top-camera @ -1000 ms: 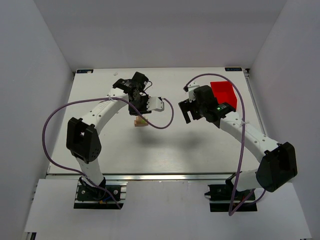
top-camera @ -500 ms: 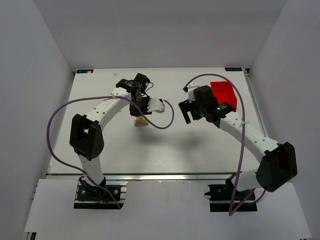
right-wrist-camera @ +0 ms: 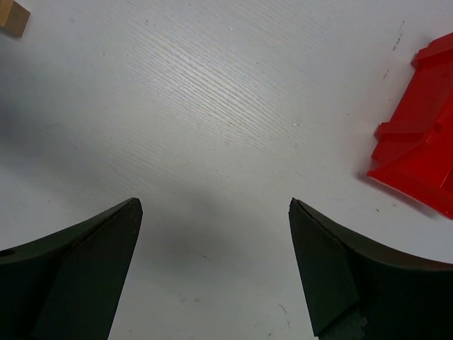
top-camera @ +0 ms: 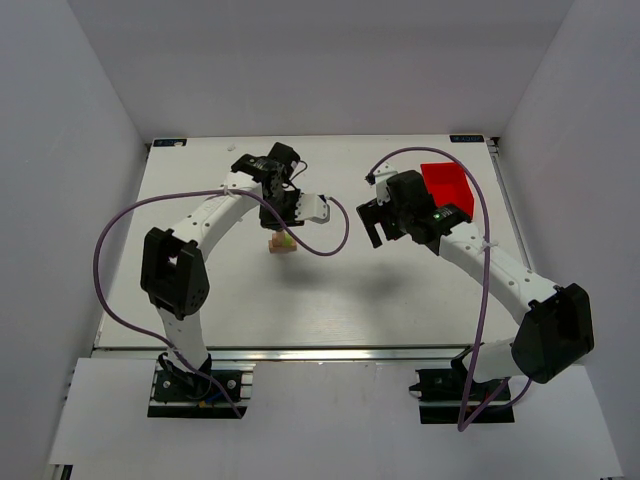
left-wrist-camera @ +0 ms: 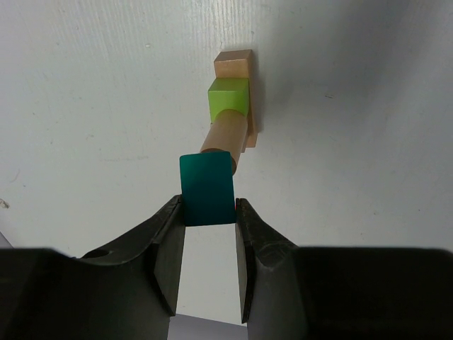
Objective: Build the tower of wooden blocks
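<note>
The wood block tower stands on the white table: a flat tan base, a tan block, a lime-green block and a tan cylinder leaning toward the camera. My left gripper is shut on a teal block, which it holds right at the cylinder's top end; whether they touch I cannot tell. From above, the tower peeks out just below the left gripper. My right gripper hangs wide open over bare table, holding nothing, well to the right of the tower.
A red plastic bin lies at the back right, beside the right arm, and its edge shows in the right wrist view. A tan block corner sits at that view's top left. Purple cables loop off both arms.
The left arm's elbow has shifted a little to the right and its wrist has edged slightly toward the far side, still holding the teal block. The right arm has not moved.
</note>
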{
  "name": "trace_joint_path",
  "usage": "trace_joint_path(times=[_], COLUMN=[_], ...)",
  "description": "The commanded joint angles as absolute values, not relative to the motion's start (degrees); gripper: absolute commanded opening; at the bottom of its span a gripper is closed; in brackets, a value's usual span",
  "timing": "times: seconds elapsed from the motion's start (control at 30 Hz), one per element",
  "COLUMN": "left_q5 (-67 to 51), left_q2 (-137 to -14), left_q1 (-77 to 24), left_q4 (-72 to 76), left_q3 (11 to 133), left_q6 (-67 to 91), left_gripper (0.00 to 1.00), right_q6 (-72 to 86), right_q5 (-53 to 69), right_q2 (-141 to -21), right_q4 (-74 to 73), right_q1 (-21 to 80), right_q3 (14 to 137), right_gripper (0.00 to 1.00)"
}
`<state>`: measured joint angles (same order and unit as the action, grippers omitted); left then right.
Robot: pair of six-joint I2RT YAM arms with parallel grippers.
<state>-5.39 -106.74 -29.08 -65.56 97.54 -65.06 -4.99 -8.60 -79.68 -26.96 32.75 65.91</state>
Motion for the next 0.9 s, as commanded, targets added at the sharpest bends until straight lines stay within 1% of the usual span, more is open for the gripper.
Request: trace_joint_path(times=[0.0, 0.87], left_q5=[-7.65, -7.91], left_q2=[-105.91, -107.31], left_q1=[-29.00, -29.36], left_q4=[-67.24, -66.89], left_q3=[99.23, 98.70], left_q6=[-66.71, -67.41], left_gripper=[0.00, 0.00], right_q6=[-5.71, -5.98], right_q5=[-8.44, -8.35], right_q2=[-79.63, -80.16], right_q4=[-26.72, -27.25], right_q1=[32.96, 32.96], right_q3=[68.55, 68.99], right_gripper=[0.90, 0.90])
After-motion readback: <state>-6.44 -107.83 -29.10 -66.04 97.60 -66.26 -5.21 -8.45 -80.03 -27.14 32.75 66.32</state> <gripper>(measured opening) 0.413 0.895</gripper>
